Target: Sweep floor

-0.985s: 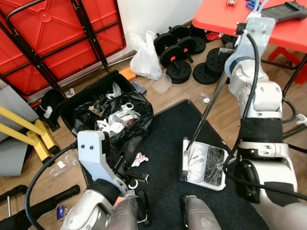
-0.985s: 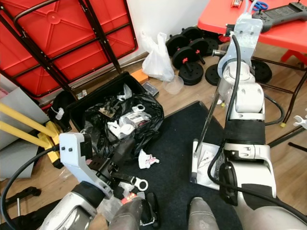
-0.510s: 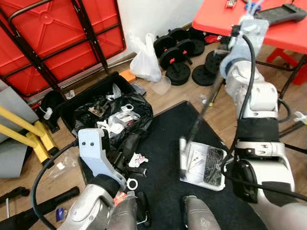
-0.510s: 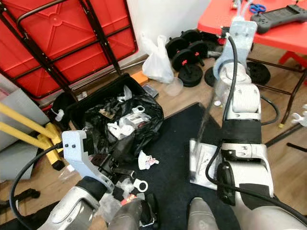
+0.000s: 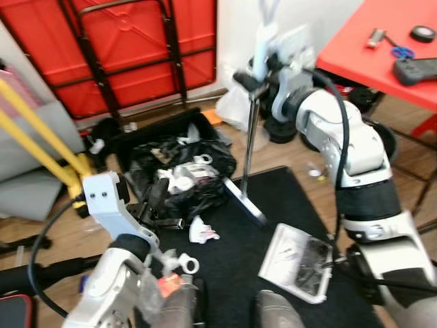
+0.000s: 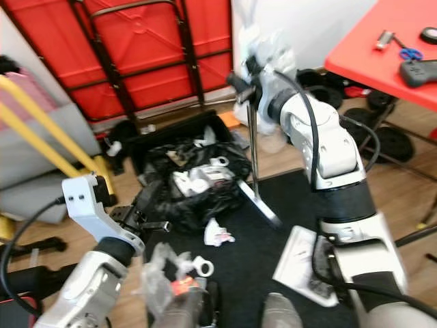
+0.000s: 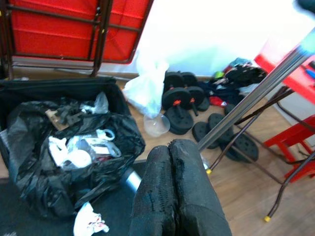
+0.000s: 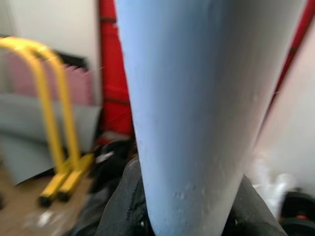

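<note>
The black mat [image 5: 287, 205] carries the work. Near its far edge the right gripper [image 5: 254, 83] pinches the broom [image 5: 247, 147] upright, head [image 5: 244, 201] down for sweeping, the dustpan [image 5: 298, 262] nearer, crumpled paper [image 5: 200, 231] by the left edge. The left gripper [image 7: 174, 196] idles, fingers pressed together.

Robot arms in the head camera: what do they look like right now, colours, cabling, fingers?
Both arms are silver-grey metal shells. The right arm has a black band at its middle and a thick black cable looping along it. The left arm ends in a pale grey angular wrist bracket, also trailed by a black cable. The left gripper's fingers are long, black and rubbery-textured.
</note>
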You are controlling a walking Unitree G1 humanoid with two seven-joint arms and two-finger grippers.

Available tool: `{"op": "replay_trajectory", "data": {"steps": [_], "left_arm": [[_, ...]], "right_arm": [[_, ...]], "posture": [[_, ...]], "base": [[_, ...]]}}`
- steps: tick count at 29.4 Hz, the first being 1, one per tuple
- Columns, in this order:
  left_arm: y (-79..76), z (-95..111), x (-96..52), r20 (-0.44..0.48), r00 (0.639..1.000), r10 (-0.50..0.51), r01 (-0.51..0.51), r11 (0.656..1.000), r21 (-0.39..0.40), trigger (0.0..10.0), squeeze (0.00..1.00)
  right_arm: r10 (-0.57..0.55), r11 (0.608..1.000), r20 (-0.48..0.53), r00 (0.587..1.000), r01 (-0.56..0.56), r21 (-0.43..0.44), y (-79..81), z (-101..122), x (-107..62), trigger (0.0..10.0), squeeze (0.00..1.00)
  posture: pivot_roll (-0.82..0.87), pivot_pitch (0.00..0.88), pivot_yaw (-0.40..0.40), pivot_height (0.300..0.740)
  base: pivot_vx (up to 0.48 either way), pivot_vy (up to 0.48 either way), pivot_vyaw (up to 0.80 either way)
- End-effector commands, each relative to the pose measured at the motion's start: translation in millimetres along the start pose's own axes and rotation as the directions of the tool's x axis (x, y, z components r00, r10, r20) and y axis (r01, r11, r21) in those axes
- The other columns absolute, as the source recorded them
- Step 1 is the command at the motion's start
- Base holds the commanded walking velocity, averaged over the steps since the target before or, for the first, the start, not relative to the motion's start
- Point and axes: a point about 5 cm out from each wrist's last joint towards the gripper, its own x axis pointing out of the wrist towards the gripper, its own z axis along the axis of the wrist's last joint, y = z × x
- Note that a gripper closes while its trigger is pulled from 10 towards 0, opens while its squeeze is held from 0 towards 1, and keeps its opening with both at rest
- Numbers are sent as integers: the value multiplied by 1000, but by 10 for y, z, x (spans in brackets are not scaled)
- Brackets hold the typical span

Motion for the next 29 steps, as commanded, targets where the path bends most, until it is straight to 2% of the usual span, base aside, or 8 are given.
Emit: {"op": "replay_trajectory", "data": {"steps": [1,4,9,11,15,22,27,29], "left_arm": [[89,3,23,7,999,34,-34,999,42,10000,0],[136,19,50,19,999,40,-41,998,57,10000,0],[149,7,64,16,999,35,-36,997,61,10000,0],[143,-30,102,5,1000,8,-8,998,63,10000,0],[110,-57,147,-4,999,-37,37,998,57,10000,0],[65,-109,141,-37,995,-91,93,995,47,10000,0],[-7,-202,84,-107,980,-165,172,983,57,10000,0],[-7,-202,84,-107,980,-165,172,983,57,10000,0]], "right_arm": [[147,989,-7,989,-147,12,136,25,-61,10000,0],[267,964,-39,963,-267,12,155,-4,-205,10000,0],[316,949,-43,948,-316,-1,143,14,-275,10000,0],[430,902,-54,901,-432,-26,189,30,-382,10000,0],[530,844,-89,843,-535,-43,291,-20,-451,10000,0],[596,799,-111,795,-601,-14,395,-88,-500,10000,0],[679,733,-106,727,-679,35,508,-161,-582,10000,0],[679,733,-106,727,-679,35,508,-161,-582,10000,0]], "posture": [[-170,54,-11,740],[-173,38,-10,740],[-177,5,-5,740],[-183,0,-1,740],[-182,0,-1,740],[-176,0,2,740],[-170,0,5,740],[-170,0,5,740]], "base": [[0,0,781],[0,0,781],[0,0,781],[0,0,781],[0,0,781],[0,0,781],[0,0,781],[0,0,781]]}}
